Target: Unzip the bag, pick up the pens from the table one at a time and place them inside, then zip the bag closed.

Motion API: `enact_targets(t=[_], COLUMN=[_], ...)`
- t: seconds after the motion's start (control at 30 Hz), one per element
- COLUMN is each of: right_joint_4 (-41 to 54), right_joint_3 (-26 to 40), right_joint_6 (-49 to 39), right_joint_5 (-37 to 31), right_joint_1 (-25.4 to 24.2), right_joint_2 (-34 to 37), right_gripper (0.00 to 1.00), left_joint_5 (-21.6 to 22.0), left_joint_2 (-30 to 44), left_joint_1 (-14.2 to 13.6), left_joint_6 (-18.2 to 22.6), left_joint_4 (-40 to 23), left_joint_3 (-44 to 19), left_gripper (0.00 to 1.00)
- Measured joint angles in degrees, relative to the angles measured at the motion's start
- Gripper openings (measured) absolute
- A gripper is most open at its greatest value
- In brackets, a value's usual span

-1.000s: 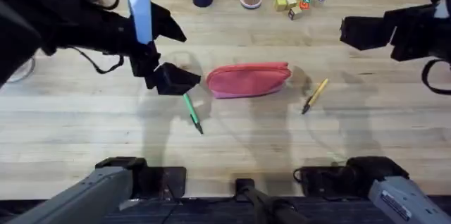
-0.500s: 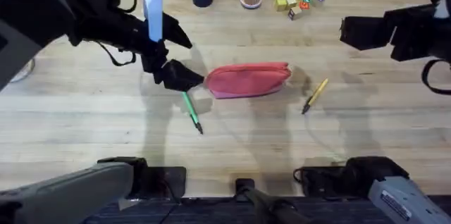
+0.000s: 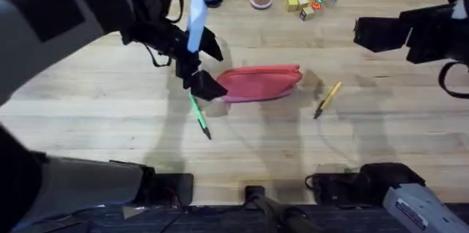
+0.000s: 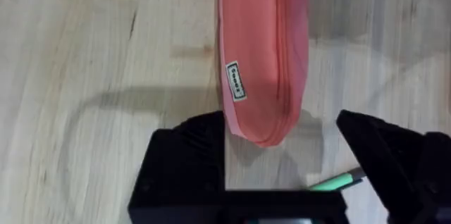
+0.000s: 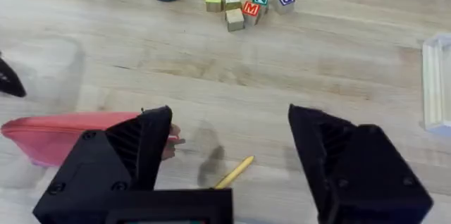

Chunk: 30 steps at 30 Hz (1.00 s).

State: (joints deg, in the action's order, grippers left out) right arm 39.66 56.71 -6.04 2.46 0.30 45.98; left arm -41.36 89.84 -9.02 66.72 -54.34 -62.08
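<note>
Closing in on the bag's (image 4: 262,55) near end, my left end effector (image 4: 282,175) has slid rightward across the worktop (image 3: 88,130) over the last second and now brackets the rounded tip of the pouch, fingers apart, one on each side and gripping nothing yet. A second ago it hung clear of the fabric; now it sits right at the left end, which I take as lining up for the zipper, so the unzipping step looks about to begin and nothing is packed yet. My right end effector (image 5: 225,175) has not shifted; it waits spread open and empty off to the right, well apart from the bag.

The pouch is soft pink-red cloth, oblong with rounded ends, the zip seam running its length and a small white label sewn by it. It lies mid-worktop, closed. The green pen (image 3: 200,117) lies just beside my left fingers, slim and black-tipped, angled away from the bag's left end. The yellow-orange pen (image 3: 327,99) rests near the right end, apart from it. Pale wooden planks with clear grain carry it all.
</note>
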Motion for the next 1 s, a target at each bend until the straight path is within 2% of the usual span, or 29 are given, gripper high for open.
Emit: enact_targets(t=[0.33,0.4,0.47,0.53,0.63,0.77,1.0], right_joint_4=[0.0,0.0,0.0,0.0,0.0,0.0,0.4], right_joint_3=[0.0,0.0,0.0,0.0,0.0,0.0,0.0], right_joint_6=[0.0,0.0,0.0,0.0,0.0,0.0,0.0], right_joint_5=[0.0,0.0,0.0,0.0,0.0,0.0,0.2], right_joint_1=[0.0,0.0,0.0,0.0,0.0,0.0,0.0], right_joint_2=[0.0,0.0,0.0,0.0,0.0,0.0,0.0], right_gripper=[0.996,0.997,0.996,0.997,0.997,0.996,0.996], left_joint_5=[0.0,0.0,0.0,0.0,0.0,0.0,0.0], left_joint_2=[2.9,3.1,3.1,3.1,3.1,3.1,3.1], left_joint_1=[-1.1,-1.1,-1.1,-1.1,-1.1,-1.2,-1.3], left_joint_6=[0.2,0.3,0.4,0.4,0.4,0.6,0.6], left_joint_4=[0.7,0.9,1.2,1.3,1.4,1.6,1.7], left_joint_3=[0.0,0.0,0.0,0.0,0.0,0.0,0.0], left_gripper=[0.997,0.958,0.882,0.703,0.332,0.075,0.044])
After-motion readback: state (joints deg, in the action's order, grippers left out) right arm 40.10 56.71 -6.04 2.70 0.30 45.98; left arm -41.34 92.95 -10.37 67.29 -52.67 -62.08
